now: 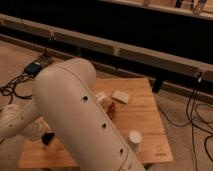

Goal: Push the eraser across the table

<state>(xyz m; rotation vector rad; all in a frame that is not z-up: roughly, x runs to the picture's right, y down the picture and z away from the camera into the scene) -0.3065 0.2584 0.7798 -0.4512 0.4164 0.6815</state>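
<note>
The black eraser does not show; my big white arm (75, 115) hides the middle and left of the light wooden table (145, 120). The arm bends at the elbow and runs down to the lower left. There my gripper (48, 138) shows as a small dark tip low over the table's front left part.
A pale cream block (120, 96) lies at the back of the table. A small white thing (100, 96) and a red-orange item (111, 110) sit next to the arm. A white cup (134, 140) stands near the front right edge. Cables (197, 117) lie on the floor on both sides.
</note>
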